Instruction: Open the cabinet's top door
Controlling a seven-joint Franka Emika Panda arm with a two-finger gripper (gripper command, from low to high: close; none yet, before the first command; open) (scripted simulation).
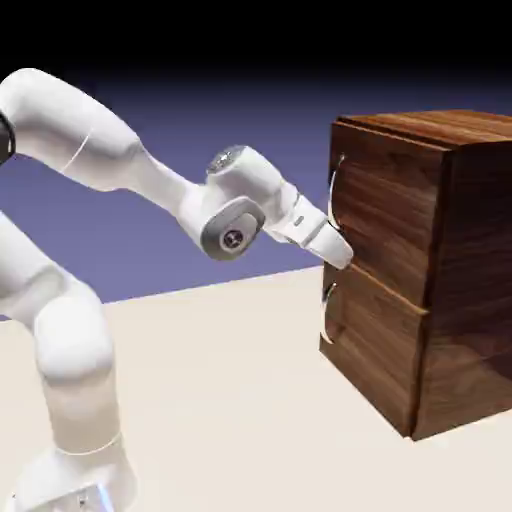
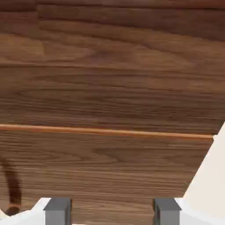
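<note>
Panels of the boxy dark walnut-grain cabinet [image 1: 440,270] both sit flush; the top door [image 1: 385,215] remains unopened. White two-finger gripper [image 1: 341,253], fingers spread and empty, hovers near the door's lower edge, below its curved silver handle [image 1: 333,185].

Dark walnut cabinet [image 1: 440,270] stands upright, its silver-handled top door [image 1: 385,205] shut.

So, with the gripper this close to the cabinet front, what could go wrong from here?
1. The gripper sits low on the top door, near the seam, well below its handle; closing here would likely grasp nothing.
2. Its open fingers face bare wood, so pushing forward may hit the panel.
3. The lower handle is also near; it could be taken by mistake.
</note>
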